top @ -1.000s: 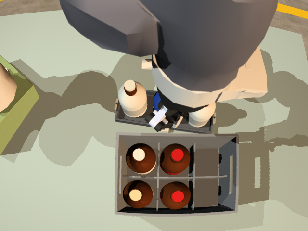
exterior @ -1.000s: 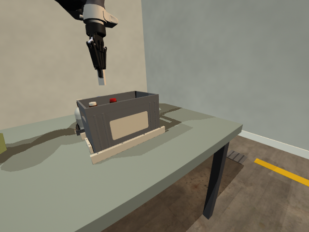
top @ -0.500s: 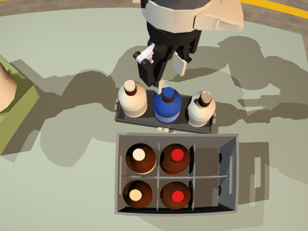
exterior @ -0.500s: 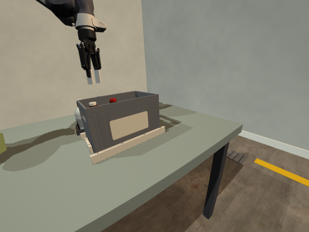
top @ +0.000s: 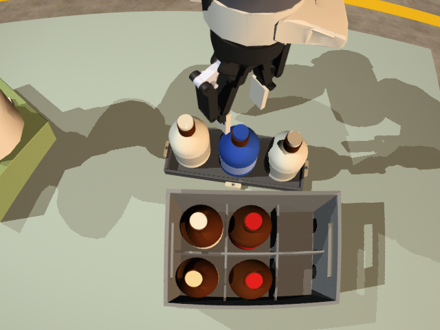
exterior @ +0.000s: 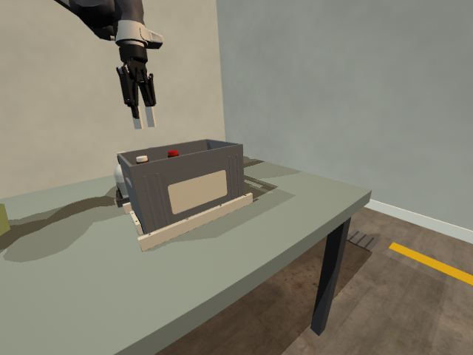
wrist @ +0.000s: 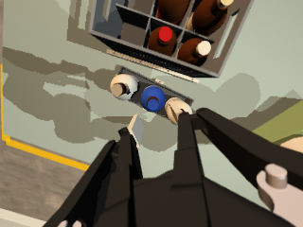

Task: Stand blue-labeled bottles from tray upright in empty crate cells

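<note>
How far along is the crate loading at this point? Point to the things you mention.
Looks done: nothing for the blue bottle [top: 238, 152] [wrist: 152, 98] yet; it stands in the tray [top: 213, 176] between two white ones.
In hand: the gripper [top: 243, 110] [exterior: 144, 126] is open, holding nothing, above the tray side.
Left: grasp the blue bottle, stand it in one of the crate's [top: 252, 306] [exterior: 197, 191] two empty cells, release.

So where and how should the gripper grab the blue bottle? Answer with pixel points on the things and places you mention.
Probably by the narrow neck of the blue bottle [top: 238, 153] [wrist: 152, 96], from straight above: it stands upright between two white bottles [top: 190, 141] [top: 287, 156], and its shoulders widen below, leaving jaws little side room.
</note>
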`<action>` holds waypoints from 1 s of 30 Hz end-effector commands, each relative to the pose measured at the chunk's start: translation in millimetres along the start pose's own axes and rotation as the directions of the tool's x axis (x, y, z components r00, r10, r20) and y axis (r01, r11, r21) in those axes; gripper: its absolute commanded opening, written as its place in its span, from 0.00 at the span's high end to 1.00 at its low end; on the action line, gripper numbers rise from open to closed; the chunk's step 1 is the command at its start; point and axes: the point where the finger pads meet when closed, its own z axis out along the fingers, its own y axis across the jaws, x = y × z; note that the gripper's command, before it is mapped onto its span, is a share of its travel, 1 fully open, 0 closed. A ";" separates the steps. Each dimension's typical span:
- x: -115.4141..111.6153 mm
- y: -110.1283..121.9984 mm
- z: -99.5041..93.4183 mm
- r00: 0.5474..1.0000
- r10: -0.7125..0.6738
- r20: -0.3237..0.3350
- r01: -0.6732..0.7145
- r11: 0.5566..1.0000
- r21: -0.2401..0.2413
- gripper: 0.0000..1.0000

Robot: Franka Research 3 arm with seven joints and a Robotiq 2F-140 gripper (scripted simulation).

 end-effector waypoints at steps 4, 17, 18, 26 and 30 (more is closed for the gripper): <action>0.4 -0.2 -0.5 1.000 0.017 -0.005 -0.017 1.000 0.000 0.62; 0.4 -0.2 -0.5 1.000 0.017 -0.005 -0.017 1.000 0.000 0.62; 0.4 -0.2 -0.4 1.000 0.017 -0.005 -0.017 1.000 0.000 0.62; 0.5 -0.3 2.0 1.000 0.017 -0.006 -0.017 1.000 0.001 0.62; 0.6 -0.5 5.0 1.000 0.017 -0.006 -0.017 1.000 0.001 0.62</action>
